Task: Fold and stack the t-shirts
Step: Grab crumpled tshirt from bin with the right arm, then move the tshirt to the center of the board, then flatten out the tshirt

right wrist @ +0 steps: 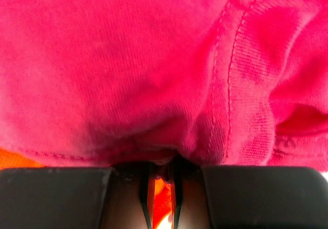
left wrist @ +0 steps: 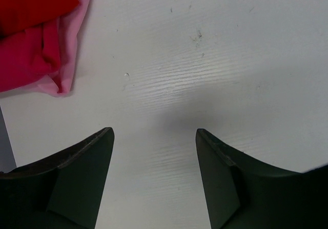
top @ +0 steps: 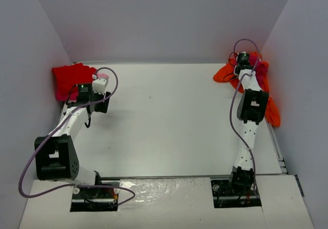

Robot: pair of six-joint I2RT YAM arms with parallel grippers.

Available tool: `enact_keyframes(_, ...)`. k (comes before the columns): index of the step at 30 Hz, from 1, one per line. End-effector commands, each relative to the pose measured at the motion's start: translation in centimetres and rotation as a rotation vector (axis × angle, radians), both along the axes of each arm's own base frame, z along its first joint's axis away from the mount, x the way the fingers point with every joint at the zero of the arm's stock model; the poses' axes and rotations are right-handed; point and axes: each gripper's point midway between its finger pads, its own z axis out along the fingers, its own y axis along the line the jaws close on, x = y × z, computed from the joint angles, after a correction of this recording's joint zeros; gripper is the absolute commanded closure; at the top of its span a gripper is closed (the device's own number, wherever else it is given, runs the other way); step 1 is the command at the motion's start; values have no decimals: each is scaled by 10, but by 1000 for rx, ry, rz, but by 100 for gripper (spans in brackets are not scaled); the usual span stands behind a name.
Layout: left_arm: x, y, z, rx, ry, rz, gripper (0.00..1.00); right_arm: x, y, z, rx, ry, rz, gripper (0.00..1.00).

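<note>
Over the white worktop (top: 169,116), left end effector (left wrist: 154,132) apart near the red t-shirt (left wrist: 31,3); right end effector (right wrist: 160,170) clamped on the magenta-pink t-shirt (right wrist: 128,60).

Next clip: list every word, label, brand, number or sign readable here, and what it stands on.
None: no text can be read in any view.
red t-shirt: plain, no print or tag showing.
pink t-shirt: plain, only seams and stitching.
orange t-shirt: plain.
table: only specks and scuffs.
robot arms: any marking is too small to read from the top view.
</note>
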Motion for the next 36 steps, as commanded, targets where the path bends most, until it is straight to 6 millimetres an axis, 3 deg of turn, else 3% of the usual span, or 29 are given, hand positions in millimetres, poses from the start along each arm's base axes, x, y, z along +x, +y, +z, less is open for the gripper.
enact_keyframes(1, 16, 2, 48, 20, -142, -1, 38, 10, 28, 145, 59, -274, 54, 100)
enact_keyframes(3, 12, 0, 51, 13, -152, -1, 38, 3, 52, 187, 87, -347, 97, 100)
enact_keyframes(7, 5, -4, 54, -5, -165, -8, 38, -39, 121, 306, 155, -550, 273, 100)
enact_keyframes(9, 3, -6, 56, -20, -171, -9, 38, -63, 159, 336, 241, -597, 414, 100)
enact_keyframes(11, 2, -8, 60, -28, -179, -13, 38, -86, 209, 321, 359, -544, 590, 100)
enact_keyframes(12, 1, -10, 63, -29, -186, -18, 38, -109, 236, 332, 396, -547, 698, 100)
enact_keyframes(13, 0, -10, 65, -31, -189, -20, 38, -129, 257, 326, 444, -520, 784, 100)
enact_keyframes(15, -3, -12, 69, -33, -188, -29, 38, -160, 298, 297, 525, -413, 929, 100)
enact_keyframes(17, -7, -15, 71, -33, -182, -47, 38, -211, 334, 282, 592, -302, 1100, 99)
enact_keyframes(18, -9, -16, 71, -32, -182, -55, 38, -231, 343, 272, 636, -246, 1150, 90)
enact_keyframes(19, -10, -17, 72, -31, -184, -61, 38, -250, 349, 261, 678, -191, 1184, 71)
enact_keyframes(21, -12, -19, 70, -29, -182, -73, 38, -263, 348, 248, 665, -155, 1209, 11)
enact_keyframes(22, -13, -19, 68, -27, -176, -73, 38, -263, 341, 238, 638, -138, 1183, 0)
enact_keyframes(24, -13, -20, 66, -27, -167, -74, 38, -268, 331, 205, 588, -61, 1164, 0)
enact_keyframes(28, -11, -22, 61, -36, -149, -76, 38, -260, 314, 157, 551, 63, 1064, 0)
enact_keyframes(33, -13, -31, 51, -60, -105, -125, 37, -239, 301, 118, 525, 177, 939, 0)
enact_keyframes(36, -32, -80, 43, -93, -6, -351, 36, -226, 289, 102, 466, 208, 875, 0)
